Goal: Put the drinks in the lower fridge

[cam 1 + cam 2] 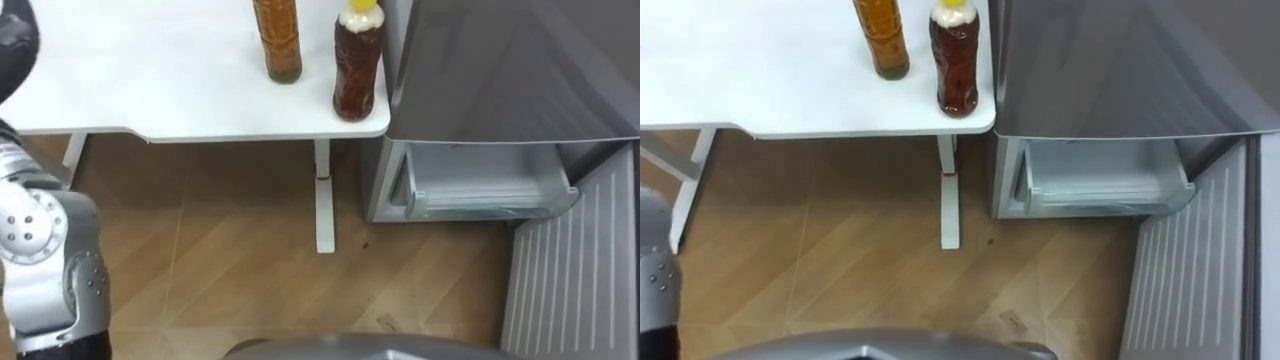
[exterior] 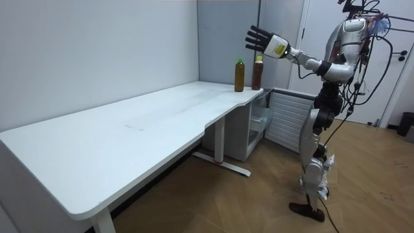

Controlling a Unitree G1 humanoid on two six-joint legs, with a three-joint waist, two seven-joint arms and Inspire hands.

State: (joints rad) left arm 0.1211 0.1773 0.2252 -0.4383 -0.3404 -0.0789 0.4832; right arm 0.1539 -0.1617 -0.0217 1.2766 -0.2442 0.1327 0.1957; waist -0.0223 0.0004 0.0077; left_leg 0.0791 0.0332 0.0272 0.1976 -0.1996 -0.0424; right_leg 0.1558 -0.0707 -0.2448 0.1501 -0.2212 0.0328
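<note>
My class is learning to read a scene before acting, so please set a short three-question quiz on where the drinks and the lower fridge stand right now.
1. True or false: the yellow-capped bottle and the amber bottle both stand upright on the white table.
2. Choose one. The lower fridge compartment is: A) closed; B) open with a bottle inside; C) open with no bottle visible inside.
3. Fill in: the left hand is raised above the table with its fingers ____, holding nothing.

Key: 1 true; 2 C; 3 spread.
</note>
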